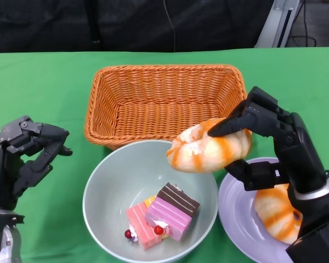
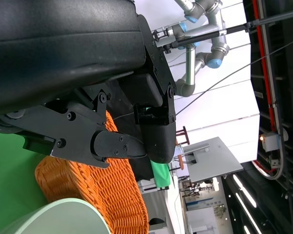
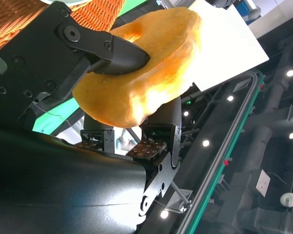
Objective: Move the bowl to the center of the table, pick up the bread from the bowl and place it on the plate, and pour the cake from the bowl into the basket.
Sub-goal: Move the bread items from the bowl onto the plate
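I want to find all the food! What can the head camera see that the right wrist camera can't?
Only the head view shows the bowl with its cake pieces, the plate with a second bread on it, and the left hand. Only the right wrist view shows ceiling lights and a white panel behind. Both show the right hand holding the bread, and the basket.

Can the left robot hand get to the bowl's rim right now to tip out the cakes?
Probably yes. The left robot hand holds nothing and hovers just beside the bowl, with only bare green table between them. The right robot hand, holding the bread, is over the far side.
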You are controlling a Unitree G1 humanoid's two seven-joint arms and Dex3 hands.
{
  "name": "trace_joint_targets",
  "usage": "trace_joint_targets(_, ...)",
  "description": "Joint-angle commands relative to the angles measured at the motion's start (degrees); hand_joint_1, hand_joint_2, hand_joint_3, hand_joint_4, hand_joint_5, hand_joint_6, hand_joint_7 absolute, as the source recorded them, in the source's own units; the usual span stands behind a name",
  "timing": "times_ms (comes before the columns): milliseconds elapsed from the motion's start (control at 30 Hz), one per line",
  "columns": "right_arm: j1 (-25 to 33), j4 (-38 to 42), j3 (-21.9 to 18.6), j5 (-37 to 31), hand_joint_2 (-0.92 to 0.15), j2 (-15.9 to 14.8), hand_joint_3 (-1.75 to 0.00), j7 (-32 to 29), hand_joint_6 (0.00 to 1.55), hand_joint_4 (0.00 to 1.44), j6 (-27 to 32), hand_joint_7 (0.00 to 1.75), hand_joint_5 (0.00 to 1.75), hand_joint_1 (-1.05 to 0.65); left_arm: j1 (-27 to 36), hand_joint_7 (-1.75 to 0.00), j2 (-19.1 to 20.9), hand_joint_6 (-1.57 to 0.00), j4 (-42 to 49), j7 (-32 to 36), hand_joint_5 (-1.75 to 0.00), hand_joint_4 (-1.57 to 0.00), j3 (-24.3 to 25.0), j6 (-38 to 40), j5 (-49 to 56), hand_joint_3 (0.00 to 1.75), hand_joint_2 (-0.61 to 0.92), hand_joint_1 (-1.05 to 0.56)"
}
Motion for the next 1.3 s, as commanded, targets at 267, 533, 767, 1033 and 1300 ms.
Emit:
trace_joint_targets(267, 4.72, 2.47, -9.40, -4.76, -0.40, -5.98, -1.30, -9.23, 0.83, 0.84, -2.77, 1.33, 1.68, -0.07, 1.93, -0.77, 1.90, -1.02, -1.64, -2.20, -1.16, -0.90, 1.32, 2.00, -1.84, 0.28, 0.92, -0.18)
trace_joint_targets(533, 6.14, 5.46, -10.74, -8.22, -0.44, -8.06, -1.25, -15.64, 0.82, 0.85, -3.11, 1.34, 1.70, -0.06, 1.41, -0.67, 2.28, -1.07, -0.44, -4.21, -1.09, -0.94, 2.15, 1.71, -2.84, 0.28, 0.92, -0.16)
trace_joint_targets(767, 6.34, 7.20, -10.18, -9.65, -0.43, -8.88, -1.23, -17.88, 0.84, 0.86, -3.24, 1.28, 1.68, -0.05, 1.77, -0.64, 2.01, -1.09, -1.22, -3.60, -1.09, -0.95, 2.04, 2.00, -2.07, 0.26, 0.92, -0.19)
trace_joint_targets(1033, 6.14, 8.67, -4.95, -19.79, -0.41, -12.97, -1.25, -26.93, 0.87, 0.83, 3.12, 1.17, 1.70, -0.07, 2.36, -0.63, 1.46, -1.09, -2.33, -3.80, -1.09, -0.94, 1.76, 2.06, -2.28, 0.27, 0.92, -0.17)
trace_joint_targets(1300, 4.07, 14.75, 3.22, -22.52, -0.46, -15.01, -1.18, -30.77, 0.89, 0.84, 7.48, 1.10, 1.54, -0.02, 3.53, -0.63, 0.80, -1.09, -4.07, -2.89, -1.10, -0.94, 1.26, 1.82, -1.10, 0.27, 0.92, -0.18)
